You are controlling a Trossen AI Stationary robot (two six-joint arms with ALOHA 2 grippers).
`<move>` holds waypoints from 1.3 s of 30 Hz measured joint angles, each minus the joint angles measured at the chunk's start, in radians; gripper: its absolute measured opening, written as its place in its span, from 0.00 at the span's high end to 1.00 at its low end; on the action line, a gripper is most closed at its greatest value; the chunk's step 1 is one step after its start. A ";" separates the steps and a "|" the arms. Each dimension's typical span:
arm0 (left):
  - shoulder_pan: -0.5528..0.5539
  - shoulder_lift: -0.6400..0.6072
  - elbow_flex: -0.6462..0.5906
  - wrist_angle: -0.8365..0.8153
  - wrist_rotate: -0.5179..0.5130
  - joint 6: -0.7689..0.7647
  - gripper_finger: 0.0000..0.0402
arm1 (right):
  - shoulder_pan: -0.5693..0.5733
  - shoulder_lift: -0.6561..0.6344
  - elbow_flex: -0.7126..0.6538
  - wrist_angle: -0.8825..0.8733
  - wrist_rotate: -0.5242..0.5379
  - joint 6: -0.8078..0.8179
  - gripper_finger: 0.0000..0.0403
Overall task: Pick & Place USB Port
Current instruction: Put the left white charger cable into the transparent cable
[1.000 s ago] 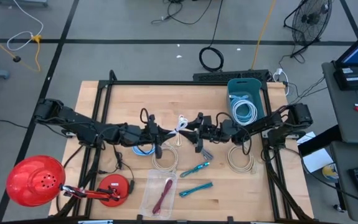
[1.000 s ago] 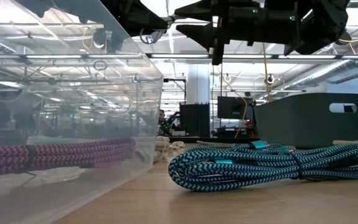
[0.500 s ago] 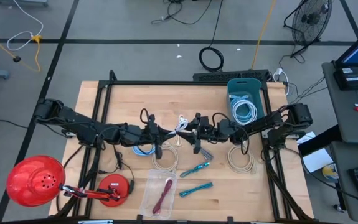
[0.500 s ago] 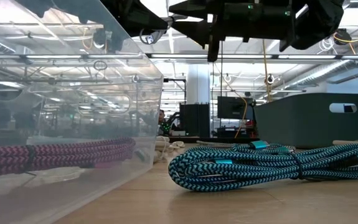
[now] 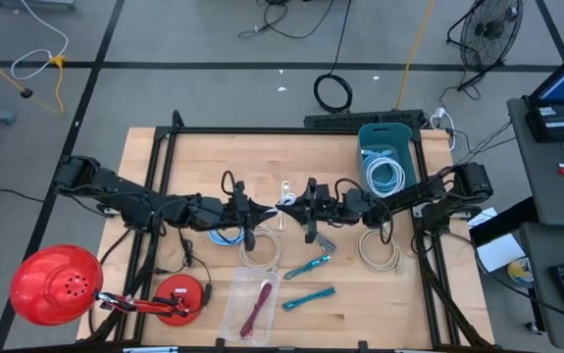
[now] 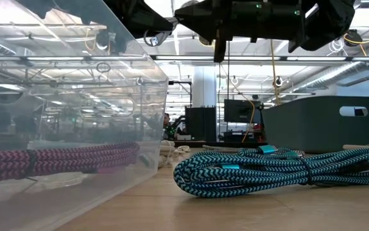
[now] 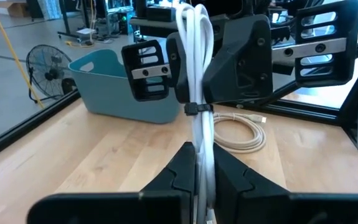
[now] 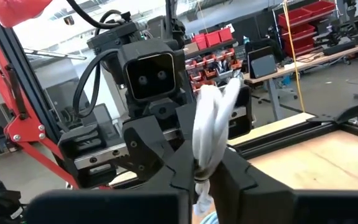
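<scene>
Over at the table's left corner: red lamp [image 5: 54, 283], with a second red piece [image 5: 179, 296] beside it. Next along, left arm stretched inward above the wood, left gripper [image 5: 262, 210] at mid-table, jaws pinched narrow on one end of the white cable bundle [image 5: 283, 196]. Same bundle seen standing upright between the dark fingers [image 7: 179, 171] in the left wrist view, bound by a small dark tie, white cable bundle [image 7: 198, 93] rising toward the other arm's fingers. Held clear of the tabletop, between the two grippers. Beneath and just left of the meeting point, a blue coil [image 5: 226, 235] and a cream coil [image 5: 259, 257] on the wood. Nearer the front edge, clear box [image 5: 251, 304] with a red-purple braided cable [image 5: 258, 308] inside; the same box fills the left of the low view. Right of it, two teal braided cables [image 5: 308, 266] lying loose, large in the low view [image 6: 267, 172]. Then right gripper [image 5: 298, 204], closed on the opposite end of the white bundle, fingers [image 8: 238, 174] flanking it in the right wrist view; exact contact hard to judge from above. Farther right, another cream coil [image 5: 378, 251], then the teal bin [image 5: 365, 139] holding a pale cable, at the table's far right.
</scene>
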 joint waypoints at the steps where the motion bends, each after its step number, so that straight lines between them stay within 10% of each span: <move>1: 0.000 0.000 0.000 -0.001 0.000 -0.003 0.94 | 0.000 0.000 0.000 0.000 0.000 -0.002 0.96; 14: -0.040 -0.052 0.001 -0.047 -0.034 0.011 0.76 | 0.002 -0.001 0.000 -0.001 -0.004 -0.013 0.96; 32: -0.248 -0.379 0.000 -0.548 -0.634 -0.091 0.62 | 0.049 -0.026 0.000 -0.015 -0.199 0.155 0.95; 39: -0.247 -0.396 0.000 -0.637 -0.690 -0.174 0.62 | 0.161 -0.026 0.007 -0.102 -0.209 0.279 0.95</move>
